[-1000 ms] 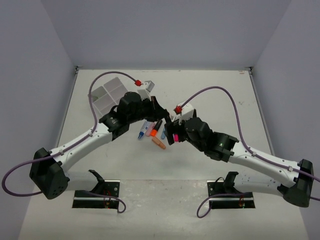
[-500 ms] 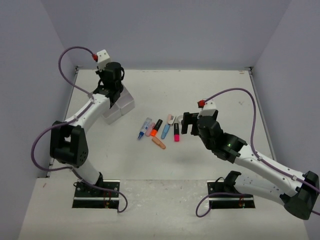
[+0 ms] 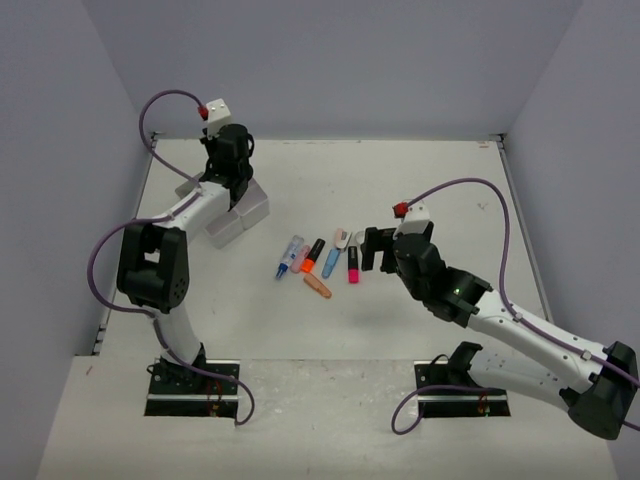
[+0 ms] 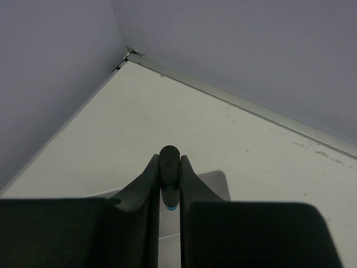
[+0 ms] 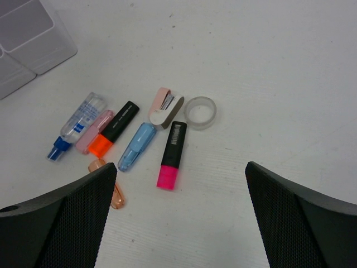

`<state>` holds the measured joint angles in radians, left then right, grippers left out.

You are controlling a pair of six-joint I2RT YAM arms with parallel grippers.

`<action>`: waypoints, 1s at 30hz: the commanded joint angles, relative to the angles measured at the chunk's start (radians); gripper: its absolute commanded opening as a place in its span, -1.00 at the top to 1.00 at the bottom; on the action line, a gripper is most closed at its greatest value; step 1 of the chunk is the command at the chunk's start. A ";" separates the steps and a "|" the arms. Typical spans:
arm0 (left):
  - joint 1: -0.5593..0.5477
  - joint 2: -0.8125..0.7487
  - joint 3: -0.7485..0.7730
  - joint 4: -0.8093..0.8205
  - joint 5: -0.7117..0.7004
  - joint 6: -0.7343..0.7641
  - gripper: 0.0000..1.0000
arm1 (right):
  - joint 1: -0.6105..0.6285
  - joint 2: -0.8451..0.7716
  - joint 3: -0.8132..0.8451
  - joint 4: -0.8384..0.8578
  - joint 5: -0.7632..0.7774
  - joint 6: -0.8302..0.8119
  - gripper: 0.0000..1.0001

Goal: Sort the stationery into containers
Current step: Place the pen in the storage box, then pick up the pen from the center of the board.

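Observation:
My left gripper (image 3: 237, 183) hangs over the white translucent tray (image 3: 252, 212) at the far left. In the left wrist view it (image 4: 169, 162) is shut on a dark stubby marker with a blue tip (image 4: 169, 196), with a tray corner (image 4: 215, 187) below. My right gripper (image 3: 375, 246) is open and empty, just right of the row of stationery. The right wrist view shows it (image 5: 180, 187) near a pink highlighter (image 5: 172, 153), a blue one (image 5: 136, 146), an orange one (image 5: 114, 128), a peach one (image 5: 110, 190), a tape roll (image 5: 200, 112) and a pink-white mini stapler.
A small clear bottle with a blue cap (image 5: 78, 127) and a pale pink item (image 5: 95, 131) lie at the left end of the row. The tray (image 5: 33, 33) shows at the top left of the right wrist view. Walls enclose the table at the back and sides.
My left arm has swung from the middle row out to the tray at the far left, holding the dark marker. My right gripper has drawn back to the right of the row.

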<state>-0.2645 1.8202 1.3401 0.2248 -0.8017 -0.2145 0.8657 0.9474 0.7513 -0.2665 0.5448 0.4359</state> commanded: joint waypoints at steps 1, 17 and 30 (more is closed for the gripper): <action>0.007 -0.013 -0.031 0.071 -0.047 -0.026 0.82 | -0.007 0.026 0.014 0.041 -0.044 -0.009 -0.98; -0.003 -0.220 0.149 -0.474 0.154 -0.398 -0.88 | -0.007 0.433 0.180 -0.202 -0.196 0.192 -0.52; -0.095 -0.669 -0.243 -0.602 0.602 -0.390 -1.00 | -0.059 0.680 0.296 -0.208 -0.240 0.159 -0.14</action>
<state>-0.3511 1.1836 1.2083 -0.3113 -0.3360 -0.6167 0.8275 1.6077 0.9648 -0.4895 0.3141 0.6028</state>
